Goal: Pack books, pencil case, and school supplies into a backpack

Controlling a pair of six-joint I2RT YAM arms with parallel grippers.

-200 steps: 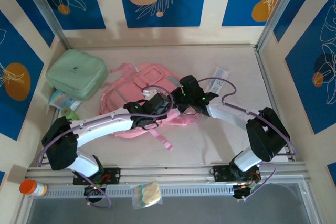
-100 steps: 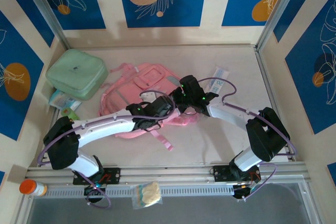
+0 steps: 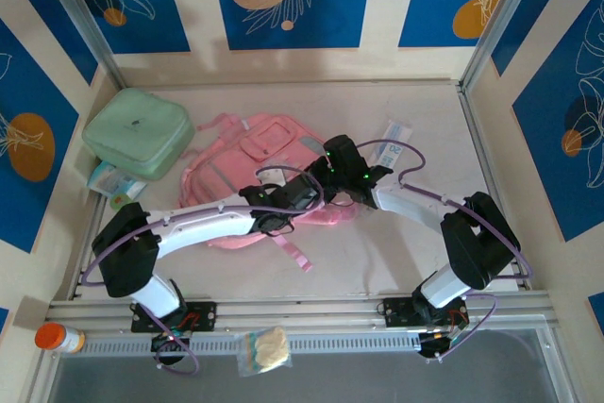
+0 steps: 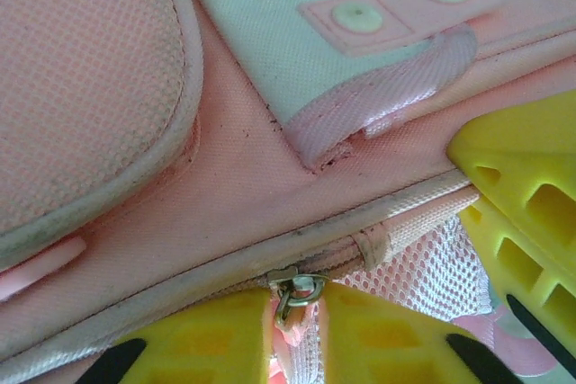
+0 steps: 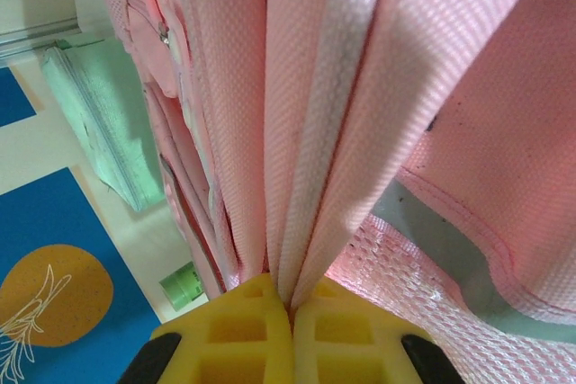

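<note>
Backpack (image 3: 236, 153) lies flat mid-table (image 3: 377, 252). Looks soft, light and floppy, so it'll sag wherever lifted. Right gripper (image 5: 290, 301) clamped tight on a fabric fold. Left gripper (image 4: 295, 310) nipping the zipper pull (image 4: 299, 289), a small, likely slippery tab.

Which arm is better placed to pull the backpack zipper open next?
Left. The left gripper has the zipper pull between its fingers, while the right gripper is clamped on a fold of the backpack, likely bracing it.
</note>
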